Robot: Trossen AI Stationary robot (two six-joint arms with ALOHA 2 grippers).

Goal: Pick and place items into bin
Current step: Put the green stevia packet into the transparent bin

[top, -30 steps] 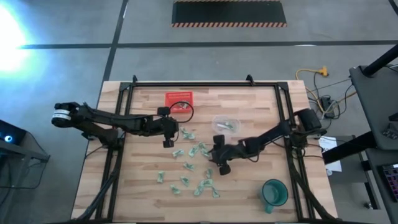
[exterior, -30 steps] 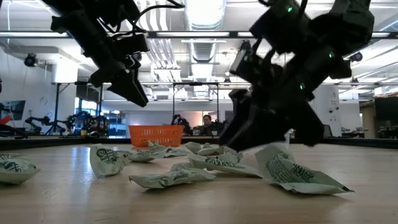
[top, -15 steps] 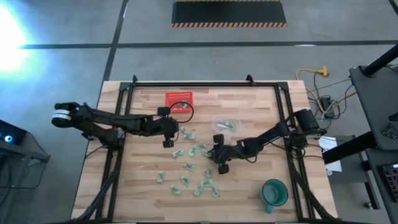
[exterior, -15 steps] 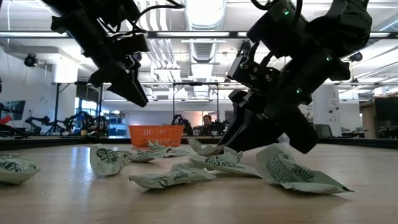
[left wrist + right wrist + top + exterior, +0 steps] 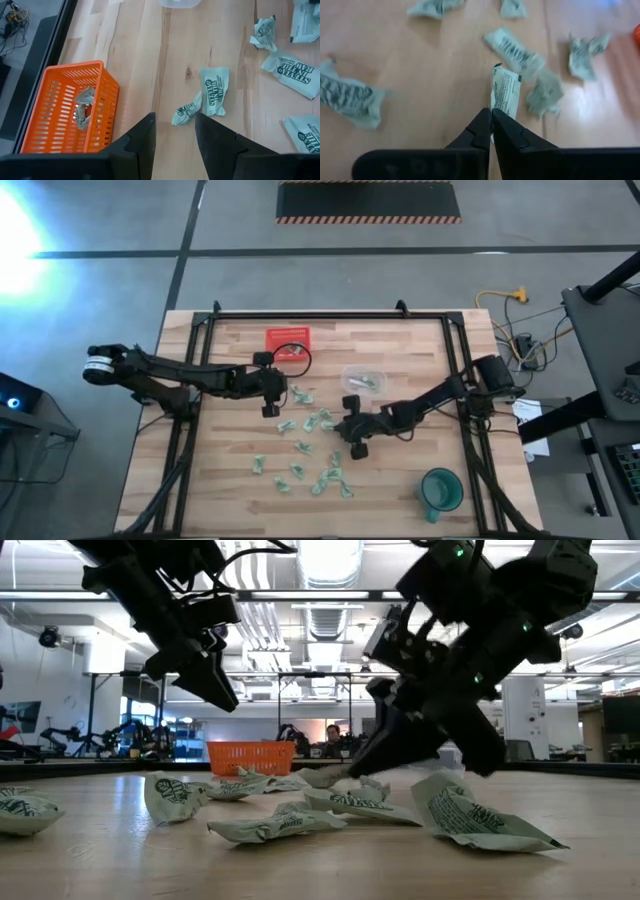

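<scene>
Pale green wrapped items (image 5: 300,470) lie scattered over the near and middle part of the wooden tabletop (image 5: 400,490), with a green cup (image 5: 439,489) standing alone at the near right corner. Among the middle of the scatter, the right gripper (image 5: 491,120) has its fingers pressed together on the end of one packet (image 5: 505,92), which sticks straight out ahead of the fingertips, long axis in line with them. In the low view that gripper (image 5: 375,755) sits just above the wood, the packet barely lifted. Farther back and to the left, the left gripper (image 5: 173,131) hangs above the tabletop with its fingers apart and nothing between them. The orange bin (image 5: 287,340) stands near the far edge, left of centre, so the held packet must travel away and leftward. I judge the left arm lies close to that path, while bare wood around the bin leaves room.
</scene>
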